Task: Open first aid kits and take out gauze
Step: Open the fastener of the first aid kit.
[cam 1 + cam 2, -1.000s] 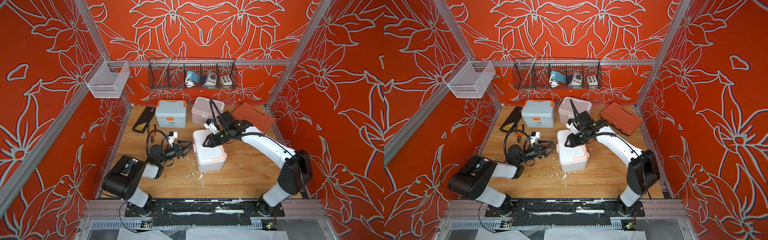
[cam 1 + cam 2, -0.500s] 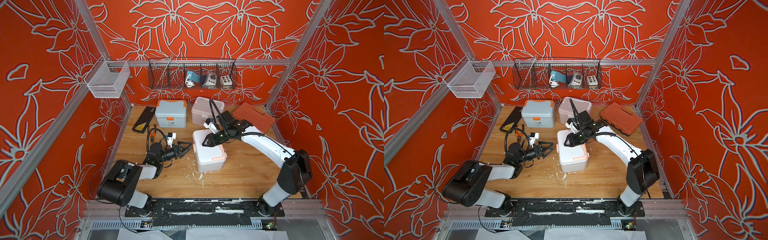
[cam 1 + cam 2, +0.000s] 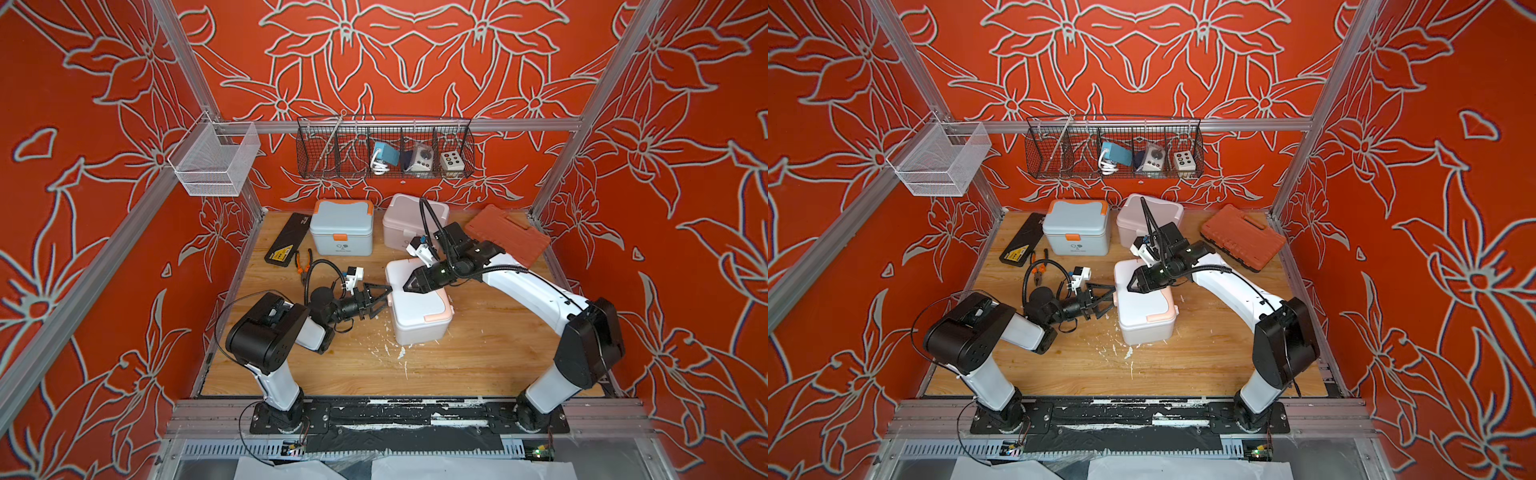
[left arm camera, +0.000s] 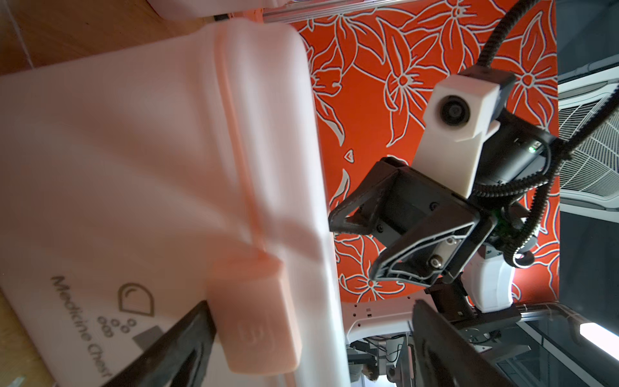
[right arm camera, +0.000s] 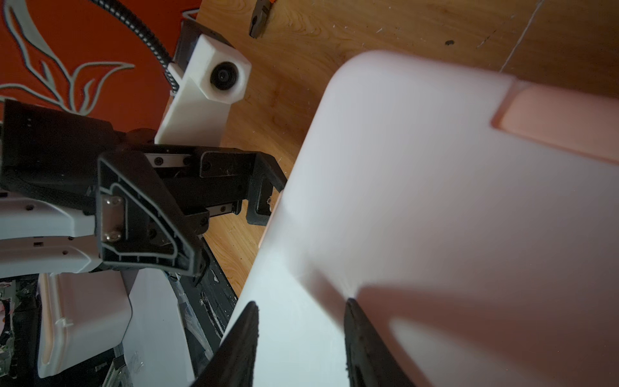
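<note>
The white first aid kit with peach trim (image 3: pixel 417 309) (image 3: pixel 1144 318) stands mid-table, lid down. My left gripper (image 3: pixel 384 297) (image 4: pixel 310 303) is open at its latch side. One finger (image 4: pixel 181 341) lies right beside the peach latch (image 4: pixel 258 321), the other stands clear over the lid's edge. My right gripper (image 3: pixel 409 286) (image 5: pixel 299 301) is open, with its tips down on the white lid (image 5: pixel 435 201) and nothing between them. The blue-grey kit (image 3: pixel 343 228) and the pale pink kit (image 3: pixel 409 218) stand closed at the back. The gauze is hidden.
A ribbed orange-red tool case (image 3: pixel 509 235) lies at the back right. A flat black case (image 3: pixel 286 245) and pliers (image 3: pixel 303 266) lie at the back left. A wire basket (image 3: pixel 384 147) and a white mesh basket (image 3: pixel 216 160) hang on the walls. White scraps (image 3: pixel 401 353) lie before the kit.
My left gripper has come down a little at the white kit's latch side. The right gripper has stayed on the lid, its jaws about as before.
</note>
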Robot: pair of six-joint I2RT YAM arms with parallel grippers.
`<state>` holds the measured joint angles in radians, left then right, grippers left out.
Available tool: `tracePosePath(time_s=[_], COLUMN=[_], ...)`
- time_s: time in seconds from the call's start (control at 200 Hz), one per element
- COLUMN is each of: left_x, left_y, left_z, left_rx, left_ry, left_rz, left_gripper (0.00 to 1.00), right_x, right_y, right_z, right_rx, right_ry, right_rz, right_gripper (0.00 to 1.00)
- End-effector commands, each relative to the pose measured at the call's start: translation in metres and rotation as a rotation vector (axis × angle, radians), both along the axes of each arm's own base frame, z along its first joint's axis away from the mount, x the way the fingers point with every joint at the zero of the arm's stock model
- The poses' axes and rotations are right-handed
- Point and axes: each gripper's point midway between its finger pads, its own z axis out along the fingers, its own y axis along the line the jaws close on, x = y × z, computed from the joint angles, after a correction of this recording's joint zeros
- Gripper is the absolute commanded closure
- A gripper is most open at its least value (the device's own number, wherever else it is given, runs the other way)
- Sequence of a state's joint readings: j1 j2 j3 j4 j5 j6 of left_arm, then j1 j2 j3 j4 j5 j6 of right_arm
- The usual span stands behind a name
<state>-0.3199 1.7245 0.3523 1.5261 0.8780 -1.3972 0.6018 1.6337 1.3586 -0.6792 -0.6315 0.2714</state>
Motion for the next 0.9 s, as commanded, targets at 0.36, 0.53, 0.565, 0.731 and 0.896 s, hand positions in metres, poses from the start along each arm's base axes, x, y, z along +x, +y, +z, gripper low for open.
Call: tracePosePath(time_s=[0.36,0.53,0.565,0.731,0.896], left_x=[-0.027,-0.031,-0.032,-0.035,-0.036], left_y=[0.0,0.002,0.003,0.009,0.019], left_z=[0.07,0.079,0.081,0.088,0.097], left_rx=[-0.131,-0.152,-0.159,-0.183,-0.194], left_ry=[-0.224,-0.232,-0.23,-0.231,-0.245], left_rz=[-0.072,-0.07,-0.07,-0.06,-0.037], left_gripper=[0.12,0.12,0.12,0.12,0.12], right_x=[-0.035,-0.035,-0.035,-0.036,-0.035], right_y=[-0.045,-0.054,-0.055,-0.056,-0.055], right_z=[-0.1,-0.111,-0.113,-0.117,-0.117], right_rx=[-0.318,-0.367,-0.373,-0.381,-0.377], right_ry=[0.23,0.232,0.235,0.237,0.237], right_rz=[-0.046,-0.058,-0.061,-0.065,-0.065], right_gripper=[0.59,0.59,0.59,0.59,0.6])
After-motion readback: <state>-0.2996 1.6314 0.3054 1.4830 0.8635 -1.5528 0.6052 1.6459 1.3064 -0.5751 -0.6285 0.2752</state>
